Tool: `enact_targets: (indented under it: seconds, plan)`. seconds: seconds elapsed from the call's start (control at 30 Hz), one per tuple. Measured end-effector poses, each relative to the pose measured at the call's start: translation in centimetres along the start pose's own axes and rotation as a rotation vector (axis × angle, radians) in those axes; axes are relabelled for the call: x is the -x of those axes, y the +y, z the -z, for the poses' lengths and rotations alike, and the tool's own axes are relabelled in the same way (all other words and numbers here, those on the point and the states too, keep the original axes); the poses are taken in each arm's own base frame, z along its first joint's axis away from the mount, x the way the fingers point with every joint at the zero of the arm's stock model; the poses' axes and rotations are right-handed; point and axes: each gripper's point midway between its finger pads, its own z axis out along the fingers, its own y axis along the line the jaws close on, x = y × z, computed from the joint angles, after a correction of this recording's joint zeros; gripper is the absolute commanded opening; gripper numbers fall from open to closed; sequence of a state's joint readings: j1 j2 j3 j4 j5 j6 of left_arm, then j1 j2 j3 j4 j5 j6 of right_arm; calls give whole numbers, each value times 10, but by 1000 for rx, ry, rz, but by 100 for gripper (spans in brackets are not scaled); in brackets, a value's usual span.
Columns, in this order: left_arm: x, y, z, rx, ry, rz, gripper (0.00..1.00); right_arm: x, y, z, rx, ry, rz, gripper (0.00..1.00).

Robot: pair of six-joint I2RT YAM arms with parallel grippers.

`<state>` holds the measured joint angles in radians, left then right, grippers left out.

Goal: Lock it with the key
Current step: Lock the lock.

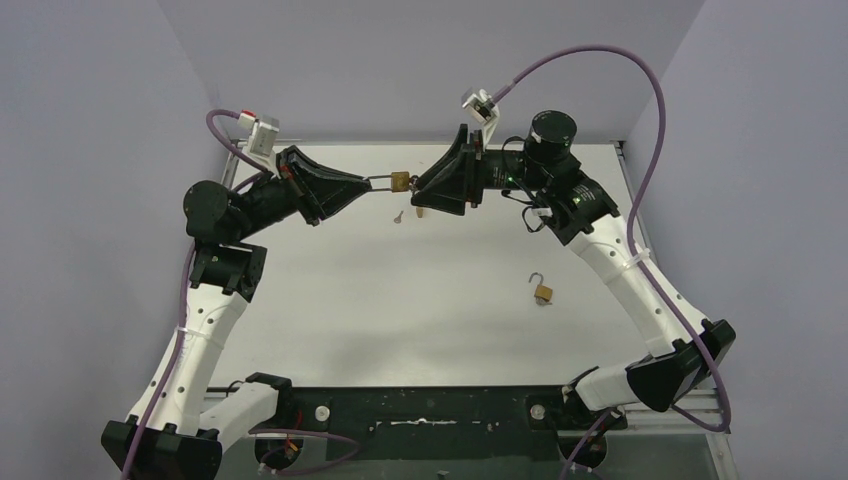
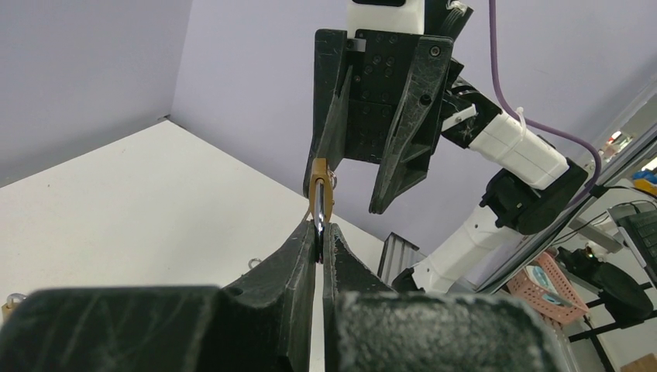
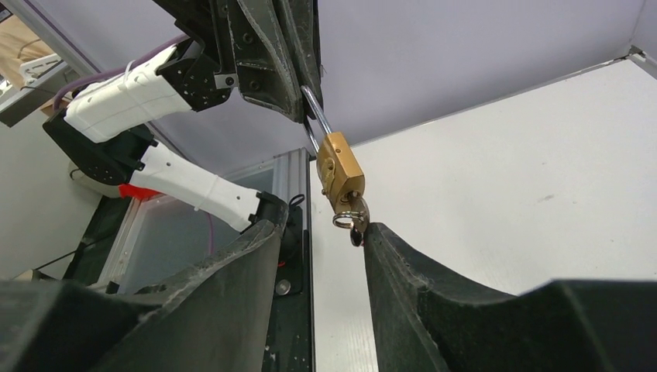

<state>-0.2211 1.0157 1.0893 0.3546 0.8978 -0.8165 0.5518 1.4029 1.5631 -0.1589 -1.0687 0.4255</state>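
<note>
Top, L hand point(image 1: 368, 184): arm stretched twd far edge of desk point(image 1: 400, 320), tips pinching padlock point(image 1: 400, 182) by shackle, padlock held in air.
Top, R hand point(image 1: 418, 190): faces L hand, at padlock's other end.
L wrist, padlock: shackle clamped btw tips.
R wrist, R hand: fingers spread either side of key point(image 3: 352, 225) in padlock base, one finger just beside it.

We see a white table point(image 1: 330, 300), matte and plain. At about 4 o'clock from its middle lies a brass open padlock point(image 1: 541, 291), its shackle swung up. Toward 11 o'clock, near the far edge, a small key point(image 1: 398, 217) rests flat, well apart from it.
</note>
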Motion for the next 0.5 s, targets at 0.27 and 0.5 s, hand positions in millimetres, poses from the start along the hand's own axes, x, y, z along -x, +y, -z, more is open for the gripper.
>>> enact_targets:
  seconds: [0.27, 0.5]
  plan:
    - [2, -4, 0, -14, -5, -1, 0, 3, 0, -3, -1, -2, 13, 0]
    - [2, -5, 1, -19, 0, -3, 0, -2, -5, -3, -15, 14, 0, 0]
